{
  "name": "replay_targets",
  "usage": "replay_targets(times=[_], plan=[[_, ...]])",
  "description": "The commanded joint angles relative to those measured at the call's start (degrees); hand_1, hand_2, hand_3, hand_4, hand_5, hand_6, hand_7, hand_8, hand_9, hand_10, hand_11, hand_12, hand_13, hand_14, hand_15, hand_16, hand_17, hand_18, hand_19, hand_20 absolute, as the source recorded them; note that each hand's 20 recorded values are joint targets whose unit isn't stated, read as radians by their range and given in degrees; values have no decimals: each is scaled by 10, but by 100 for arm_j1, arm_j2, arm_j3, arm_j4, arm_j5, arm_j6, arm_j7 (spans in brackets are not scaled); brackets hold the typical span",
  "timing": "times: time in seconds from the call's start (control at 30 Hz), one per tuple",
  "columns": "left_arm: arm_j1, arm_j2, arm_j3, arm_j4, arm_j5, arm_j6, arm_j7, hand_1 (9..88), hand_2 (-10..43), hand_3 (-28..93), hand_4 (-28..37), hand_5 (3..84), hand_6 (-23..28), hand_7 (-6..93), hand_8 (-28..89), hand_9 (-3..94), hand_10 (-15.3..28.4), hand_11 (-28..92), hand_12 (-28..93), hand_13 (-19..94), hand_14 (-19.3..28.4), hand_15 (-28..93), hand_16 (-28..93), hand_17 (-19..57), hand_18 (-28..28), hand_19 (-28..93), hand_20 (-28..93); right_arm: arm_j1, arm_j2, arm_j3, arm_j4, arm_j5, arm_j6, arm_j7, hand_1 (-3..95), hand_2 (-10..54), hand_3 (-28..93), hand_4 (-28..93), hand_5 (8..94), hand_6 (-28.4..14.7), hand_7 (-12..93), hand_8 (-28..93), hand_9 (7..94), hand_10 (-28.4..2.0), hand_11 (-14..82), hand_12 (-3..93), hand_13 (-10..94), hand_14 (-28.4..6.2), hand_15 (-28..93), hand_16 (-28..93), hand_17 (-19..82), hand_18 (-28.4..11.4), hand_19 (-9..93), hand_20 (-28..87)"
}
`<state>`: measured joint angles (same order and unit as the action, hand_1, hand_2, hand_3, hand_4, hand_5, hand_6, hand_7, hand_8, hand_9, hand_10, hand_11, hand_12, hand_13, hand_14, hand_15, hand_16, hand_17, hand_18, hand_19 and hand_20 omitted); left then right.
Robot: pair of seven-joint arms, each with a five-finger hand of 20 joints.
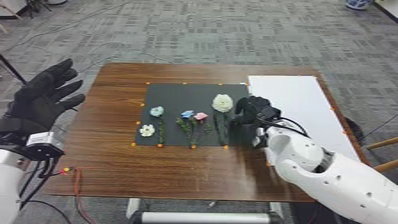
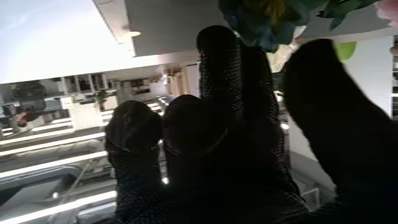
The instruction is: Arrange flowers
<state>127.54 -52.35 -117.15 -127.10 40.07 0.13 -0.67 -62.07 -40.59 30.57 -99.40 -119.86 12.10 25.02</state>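
In the head view, the dark mat (image 1: 182, 92) lies on the brown tabletop (image 1: 160, 175) and carries the flowers in a row, blooms toward the far side and stems toward the near edge. From left to right, the row comprises a small white blossom (image 1: 147, 130), a pale teal flower (image 1: 157, 111), a blue flower (image 1: 187, 114) next to a pink flower (image 1: 201, 116), and a large white flower (image 1: 222, 102). Orange markers (image 1: 161, 145) line the near edge of the mat. A white sheet (image 1: 289, 100) adjoins the right side of the mat. The left robot hand (image 1: 49, 97) is open, fingers spread, beside the left edge of the tabletop. The right robot hand (image 1: 255, 111) is at the right edge of the mat, just beside the large white flower. In the right wrist view, the right robot hand (image 2: 244, 165) is mostly closed: fingers curled, thumb set apart from them. A blue-green bloom (image 2: 266, 20) is located at the fingertips, near the thumb; contact with it cannot be determined. Pink petals (image 2: 388, 12) are visible beyond the thumb.
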Motion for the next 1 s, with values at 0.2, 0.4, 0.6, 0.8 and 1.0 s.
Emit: replay_targets(times=[0.2, 0.4, 0.6, 0.8, 1.0], plan=[[139, -104, -94, -62, 13, 24, 27, 240, -38, 666, -283, 198, 2, 179, -84, 149, 83, 167, 207, 53, 117, 402, -42, -117, 201, 377, 88, -1634, 333, 2005, -827, 1324, 671, -621, 210, -65, 838, -281, 501, -35, 297, -134, 562, -126, 325, 246, 638, -91, 787, 311, 353, -208, 898, 513], [359, -428, -77, -145, 226, 107, 139, 243, -39, 667, -283, 200, 2, 179, -85, 150, 84, 168, 207, 53, 117, 402, -42, -116, 201, 378, 88, -3873, -392, 5109, -1056, 6646, -15, -3059, 242, 142, 929, -179, 430, -17, 258, -147, 413, -126, 235, 218, 282, -120, 504, 128, 152, -185, 569, 289], [431, -628, 22, -158, 323, 103, 222, 261, -51, 671, -282, 198, 3, 180, -87, 136, 82, 170, 209, 49, 116, 404, -43, -106, 189, 372, 84, -4984, -983, 6452, -846, 8629, -1265, -4028, 194, 54, 923, -223, 379, -12, 139, -103, 354, -127, 108, 198, 189, -110, 288, 134, 47, -184, 414, 191], [353, -882, 133, -281, 1098, 108, 200, 271, -62, 669, -283, 194, 4, 185, -89, 129, 81, 170, 211, 46, 117, 406, -44, -99, 177, 369, 83, -5786, -1568, 6824, -1388, 8412, -1498, -4511, 159, -23, 870, -251, 333, -12, 91, -83, 313, -102, 27, 192, 163, -97, 148, 193, 7, -176, 327, 142], [130, -750, 444, -219, 1217, 155, 151, 273, -64, 666, -283, 190, 1, 190, -91, 129, 79, 170, 212, 46, 113, 404, -44, -105, 181, 369, 86, -5908, -2048, 6916, -1644, 8011, -2167, -3746, 155, -43, 857, -252, 300, -28, 89, -70, 276, -110, 12, 214, 144, -99, 111, 260, -17, -182, 337, 142]])
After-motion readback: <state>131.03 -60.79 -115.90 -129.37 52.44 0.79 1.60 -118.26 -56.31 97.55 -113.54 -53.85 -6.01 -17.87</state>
